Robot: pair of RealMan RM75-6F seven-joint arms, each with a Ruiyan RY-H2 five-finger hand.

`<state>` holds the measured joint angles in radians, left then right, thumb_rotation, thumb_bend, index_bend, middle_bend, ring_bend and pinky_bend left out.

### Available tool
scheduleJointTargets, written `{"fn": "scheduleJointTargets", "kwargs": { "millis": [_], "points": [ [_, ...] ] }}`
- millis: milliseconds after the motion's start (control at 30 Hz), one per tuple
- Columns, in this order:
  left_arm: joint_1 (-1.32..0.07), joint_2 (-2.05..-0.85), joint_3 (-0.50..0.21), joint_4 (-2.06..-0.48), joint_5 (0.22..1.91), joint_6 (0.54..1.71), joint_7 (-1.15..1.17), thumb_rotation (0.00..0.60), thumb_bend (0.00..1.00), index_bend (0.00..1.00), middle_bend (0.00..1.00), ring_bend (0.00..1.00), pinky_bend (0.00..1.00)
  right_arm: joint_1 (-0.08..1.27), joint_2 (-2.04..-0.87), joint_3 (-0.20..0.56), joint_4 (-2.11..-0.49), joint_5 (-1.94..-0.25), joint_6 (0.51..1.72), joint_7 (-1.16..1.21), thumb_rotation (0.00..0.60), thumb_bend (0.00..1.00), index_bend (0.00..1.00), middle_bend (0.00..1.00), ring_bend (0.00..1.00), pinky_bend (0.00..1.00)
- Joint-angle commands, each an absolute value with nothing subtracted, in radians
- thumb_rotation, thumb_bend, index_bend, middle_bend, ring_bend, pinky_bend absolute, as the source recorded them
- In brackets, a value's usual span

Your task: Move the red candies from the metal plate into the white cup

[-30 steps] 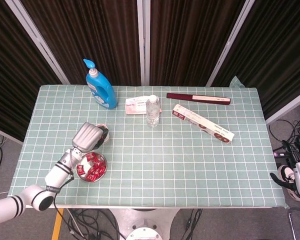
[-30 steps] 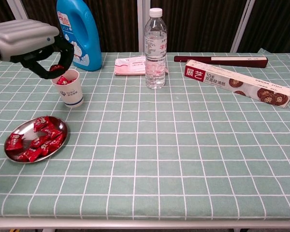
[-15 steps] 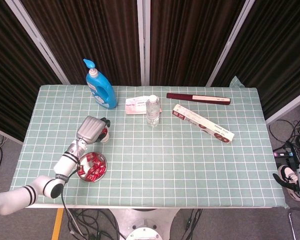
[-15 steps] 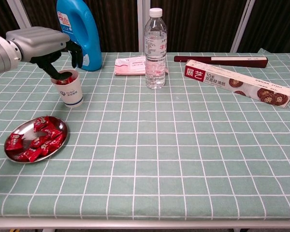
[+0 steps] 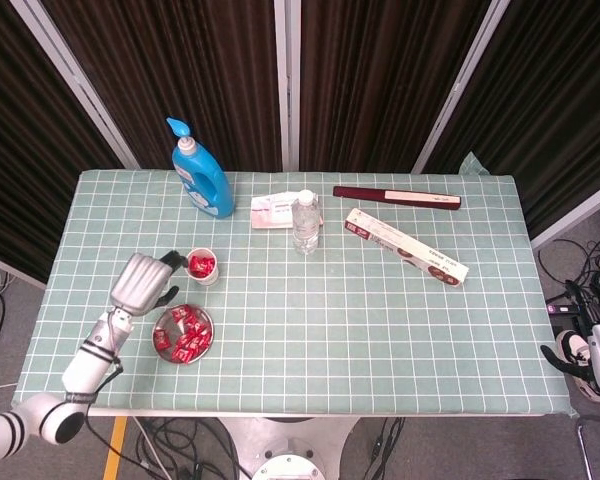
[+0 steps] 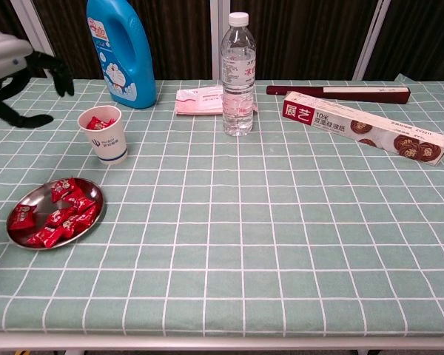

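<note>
Red candies (image 6: 55,220) are heaped on the metal plate (image 6: 20,204) near the tabletop's front left corner, just before the white cup (image 6: 104,136), where a few already lie. The left hand (image 5: 142,281), fingers apart and empty, is held beside both, presumably for another pick.

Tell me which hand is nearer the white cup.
Left. The left hand hovers open just beside the white cup; the right hand sits off the table's far right edge.
</note>
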<state>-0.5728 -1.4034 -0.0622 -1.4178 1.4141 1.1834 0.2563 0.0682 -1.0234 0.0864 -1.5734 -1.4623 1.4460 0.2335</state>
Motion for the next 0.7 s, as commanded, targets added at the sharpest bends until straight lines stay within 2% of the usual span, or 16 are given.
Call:
{"fn": "scheduleJointTargets", "kwargs": {
  "millis": [33, 267, 400, 700],
  "points": [
    [-0.510, -1.390, 0.018, -1.412, 1.496, 1.234, 0.233, 0.600, 0.33, 0.48, 0.52, 0.81, 1.00, 0.070, -1.025, 0.086, -1.573, -1.463, 1.444, 0.232, 0.600, 0.11, 0.03, 0.14, 0.01, 0.33],
    [-0.475, -1.440, 0.097, -1.356, 1.546, 1.200, 0.274, 0.600, 0.31, 0.49, 0.53, 0.82, 1.00, 0.074, -1.024, 0.086, -1.582, -1.474, 1.447, 0.226, 0.600, 0.11, 0.03, 0.14, 0.01, 0.33],
    [-0.474, -1.463, 0.109, -1.320, 1.559, 1.176, 0.300, 0.600, 0.25, 0.49, 0.52, 0.82, 1.00, 0.072, -1.021, 0.084, -1.589, -1.476, 1.451, 0.221, 0.600, 0.11, 0.03, 0.14, 0.01, 0.33],
    [-0.473, -1.488, 0.103, -1.268, 1.552, 1.136, 0.312, 0.600, 0.25, 0.49, 0.52, 0.82, 1.00, 0.067, -1.019, 0.083, -1.599, -1.473, 1.457, 0.212, 0.600, 0.11, 0.03, 0.14, 0.01, 0.33]
  ]
}}
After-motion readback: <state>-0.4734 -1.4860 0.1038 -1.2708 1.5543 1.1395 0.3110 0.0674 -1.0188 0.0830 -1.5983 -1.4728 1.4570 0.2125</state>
